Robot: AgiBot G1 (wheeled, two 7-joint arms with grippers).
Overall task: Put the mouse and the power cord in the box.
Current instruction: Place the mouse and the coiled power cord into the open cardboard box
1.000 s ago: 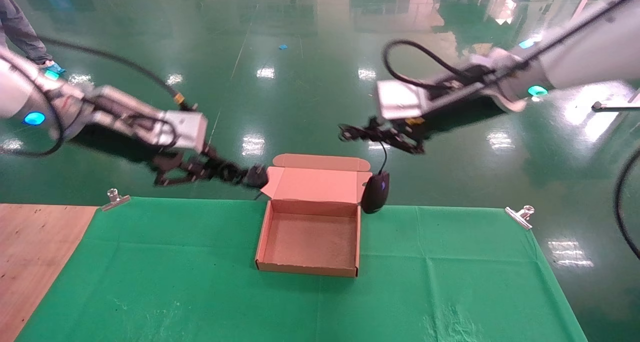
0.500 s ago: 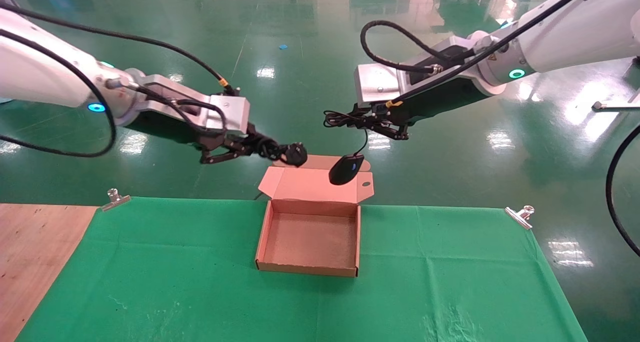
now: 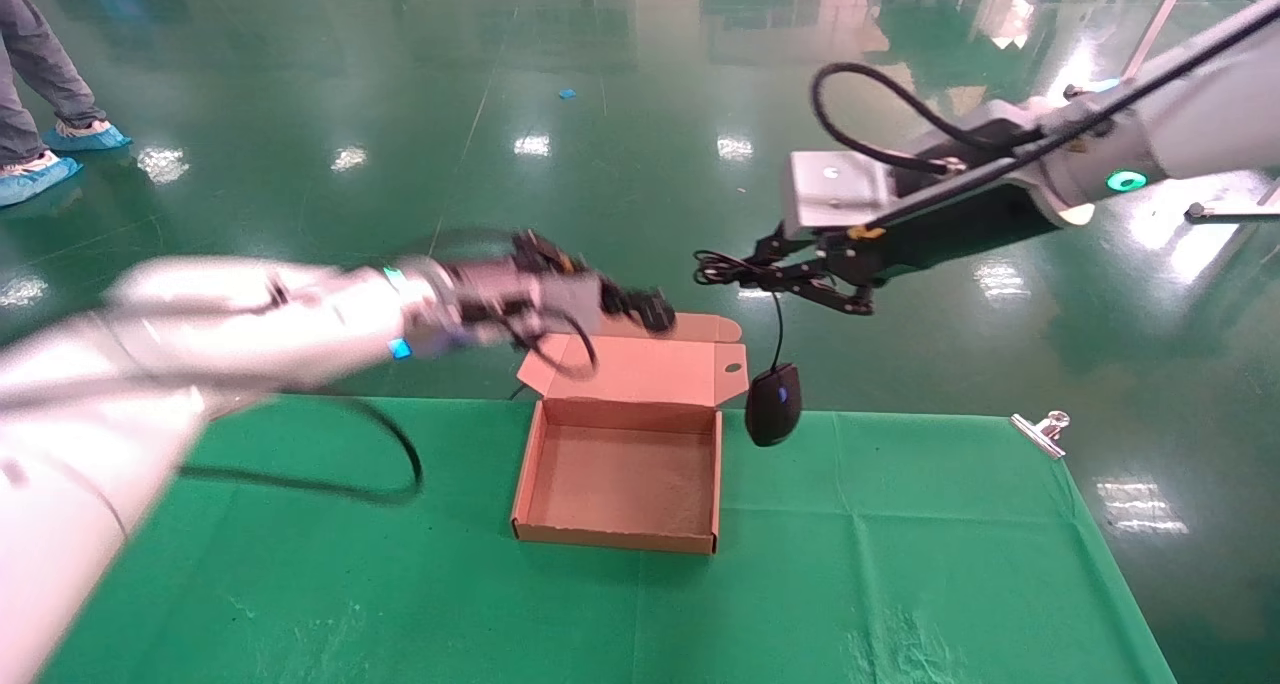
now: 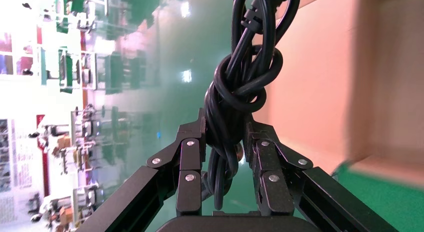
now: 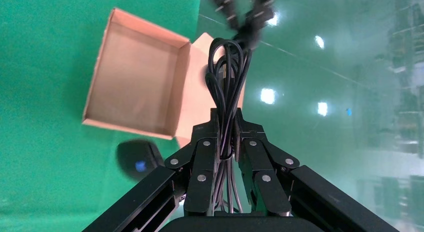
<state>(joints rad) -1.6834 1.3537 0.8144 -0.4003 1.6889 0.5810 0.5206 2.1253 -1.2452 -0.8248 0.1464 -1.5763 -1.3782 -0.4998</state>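
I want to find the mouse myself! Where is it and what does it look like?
Find the green table with the open brown box in the middle. Just past the box's right wall, the mouse dangles by its thin cable from the right gripper. It is small, glossy, black and oval with a tiny blue light.

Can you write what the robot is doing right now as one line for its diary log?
left gripper: shut on power cord, above box lid | right gripper: shut on mouse cable, mouse dangling right of box | box: open, empty
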